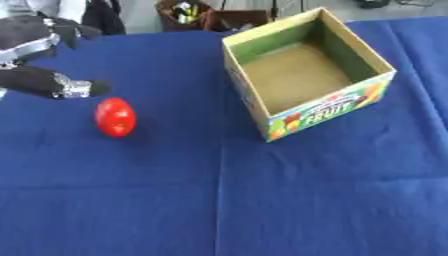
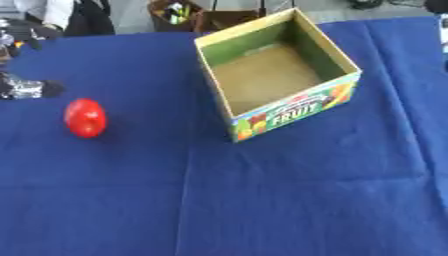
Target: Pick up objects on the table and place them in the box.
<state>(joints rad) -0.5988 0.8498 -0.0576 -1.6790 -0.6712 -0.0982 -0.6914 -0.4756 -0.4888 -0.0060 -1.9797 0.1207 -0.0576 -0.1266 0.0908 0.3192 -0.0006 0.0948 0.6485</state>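
— At nine o'clock on the blue tablecloth (image 1: pixel 262 200), what is the left hand (image 1: pixel 44 82) doing?

— It comes in from the view's left edge, black with silver joints. One digit (image 1: pixel 83 88) points toward three o'clock, stretched out straight, and it grips nothing. Its tip hangs well above and to the left of the red tomato (image 1: pixel 115 117); no contact shows between them.

— And the tomato itself?

— It lies on the cloth at about eight o'clock from the fruit box (image 1: pixel 306 107), well apart from it, outside the box.

— The box?

— Cardboard, open at the top, turned askew, with a printed front wall facing five o'clock that reads FRUIT. Its brown floor shows bare.

— What is cut off or unclear?

— Most of the left hand and its arm runs past the left edge, so the other fingers are hard to make out. Only a bit of the right hand shows, at the right eye view's right edge. At twelve o'clock, past the table's far edge, a dark holder (image 1: pixel 185 13) with small coloured things is too blurred to name.

— Room to move?

— Open cloth lies between tomato and box, and the whole near half toward six o'clock is plain blue.
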